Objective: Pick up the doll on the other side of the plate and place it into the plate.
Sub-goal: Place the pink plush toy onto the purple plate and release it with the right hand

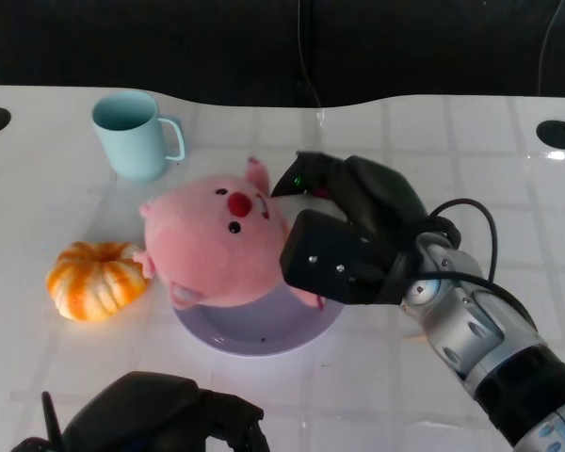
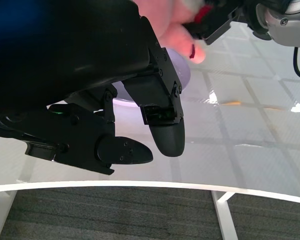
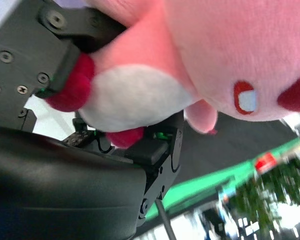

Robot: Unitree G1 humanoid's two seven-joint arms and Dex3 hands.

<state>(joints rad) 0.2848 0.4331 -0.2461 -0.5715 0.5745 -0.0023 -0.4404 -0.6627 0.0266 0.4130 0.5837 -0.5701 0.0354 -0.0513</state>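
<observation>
A robotics test bench, apparently in a lab or demonstration space: a glossy white tabletop with a faint grid pattern (image 1: 452, 132) carries black round cable ports at its far corners (image 1: 557, 134), with black cables (image 1: 306, 56) hanging against a dark backdrop behind. Grey carpet (image 2: 115, 215) lies under the white table legs (image 2: 225, 212). Blurred green banners and foliage (image 3: 270, 195) show beyond the table.

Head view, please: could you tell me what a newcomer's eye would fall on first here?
The big pink doll draws the eye first, at the centre of the table over the lilac plate, with the right hand gripping its right side. Next come the orange pumpkin to the left of the plate and the pale blue mug beyond it.
</observation>
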